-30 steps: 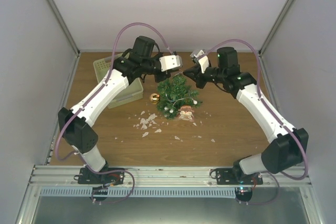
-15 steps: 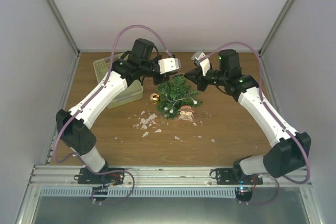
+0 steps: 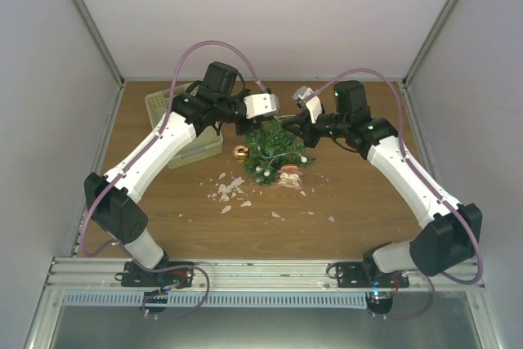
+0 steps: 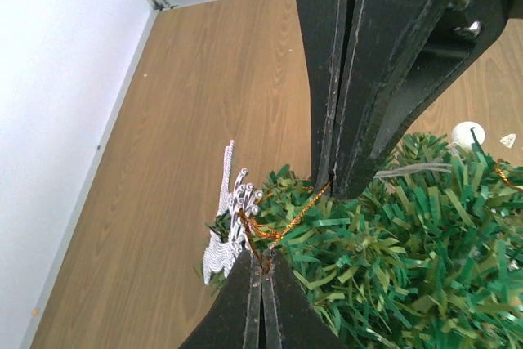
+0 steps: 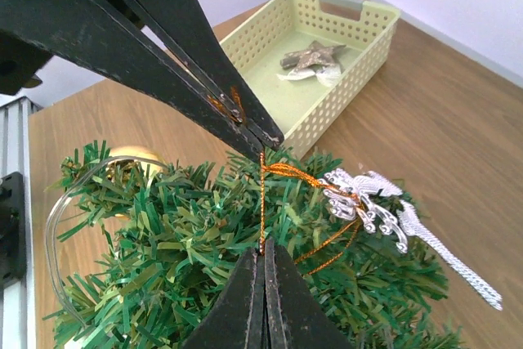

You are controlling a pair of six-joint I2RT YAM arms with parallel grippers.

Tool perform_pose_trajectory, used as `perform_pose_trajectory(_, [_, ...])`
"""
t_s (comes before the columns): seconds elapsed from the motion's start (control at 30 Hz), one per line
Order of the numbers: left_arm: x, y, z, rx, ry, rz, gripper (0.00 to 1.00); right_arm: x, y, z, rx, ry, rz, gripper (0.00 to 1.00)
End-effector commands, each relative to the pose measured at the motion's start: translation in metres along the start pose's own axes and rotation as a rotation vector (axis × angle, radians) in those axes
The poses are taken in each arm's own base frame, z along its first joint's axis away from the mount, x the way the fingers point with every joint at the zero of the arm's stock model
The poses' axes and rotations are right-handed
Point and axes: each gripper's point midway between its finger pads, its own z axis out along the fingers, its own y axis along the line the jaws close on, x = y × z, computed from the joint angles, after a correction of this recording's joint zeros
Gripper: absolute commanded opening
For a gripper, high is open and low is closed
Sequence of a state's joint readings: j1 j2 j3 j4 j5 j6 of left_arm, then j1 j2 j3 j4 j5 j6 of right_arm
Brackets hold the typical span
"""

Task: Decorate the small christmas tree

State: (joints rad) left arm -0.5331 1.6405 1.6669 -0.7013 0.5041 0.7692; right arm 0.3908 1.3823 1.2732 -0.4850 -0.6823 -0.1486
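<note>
Ok so both tools are pinched fully closed here, and each one has the same bit of gold thread [image 5: 261,194] in it. The left tool [image 4: 262,257] and right tool [image 5: 263,255] sit nearly tip to tip, with the thread pulled taut between them. That thread is the hanging loop of a silver ornament [image 5: 372,202], which dangles off to one side against the needles.

All of this is right over the crown of the small christmas tree [image 3: 276,146], which stands mid-worktop [image 3: 359,210] between the two arms, just right of the pale basket [image 5: 372,34]. There's a star [image 5: 310,56] lying in the basket. A gold ball [image 3: 240,153] sits at the tree's left side, and white scraps [image 3: 229,190] are scattered in front.

My read: this is the hang-the-ornament step, with the loop held open between the tools to go over a branch. The next move needs the loop lowered onto a branch tip so it catches, then both tools letting go gently. Yank it and the tree probably tips.
</note>
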Motion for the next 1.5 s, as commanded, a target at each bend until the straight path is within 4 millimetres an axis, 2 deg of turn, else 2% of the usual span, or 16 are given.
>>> perform_pose_trajectory(0.0, [-0.001,0.005,-0.018,-0.048,0.01,0.023,0.0,0.013,0.008,0.004,-0.026,0.059,0.044,0.01])
perform_pose_trajectory(0.73, [0.016,-0.008,-0.01,-0.006,0.076,0.034,0.0,0.03,0.011,0.004,-0.023,0.116,0.09,0.03])
perform_pose_trajectory(0.83, [0.022,-0.005,-0.007,-0.016,0.099,0.023,0.0,0.034,0.011,0.004,-0.014,0.126,0.096,0.06])
perform_pose_trajectory(1.0, [0.026,-0.004,-0.005,-0.023,0.113,0.016,0.0,0.037,0.01,0.002,0.003,0.13,0.097,0.18])
perform_pose_trajectory(1.1, [0.023,0.002,-0.005,-0.054,0.11,0.017,0.01,0.037,0.008,0.001,0.016,0.132,0.097,0.22])
perform_pose_trajectory(1.47, [0.009,0.008,-0.012,-0.075,0.075,0.025,0.08,0.035,0.006,-0.001,0.04,0.127,0.089,0.22])
